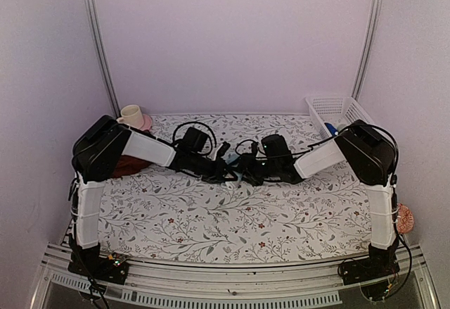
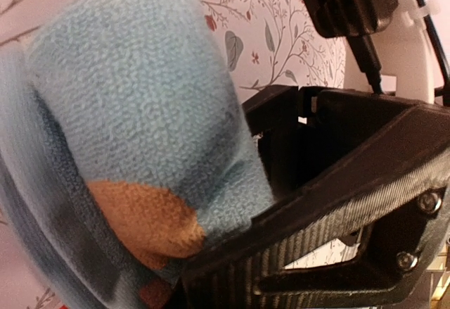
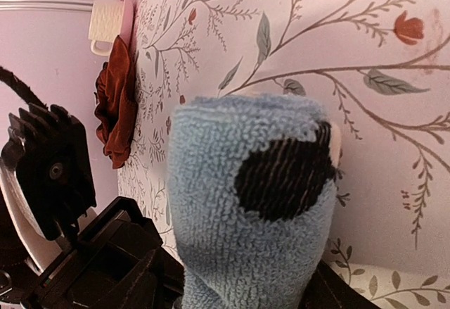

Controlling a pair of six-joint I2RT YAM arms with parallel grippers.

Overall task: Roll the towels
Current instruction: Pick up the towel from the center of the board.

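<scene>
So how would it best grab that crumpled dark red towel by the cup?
Likely from above, pinching one raised fold of the maroon towel. It lies bunched in a heap on the table covering, so no flat edge shows, but its ridges stand up for two fingers to close on.

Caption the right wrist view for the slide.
Rolled blue towel in the right gripper; maroon towel crumpled beyond on the floral cover.
</scene>
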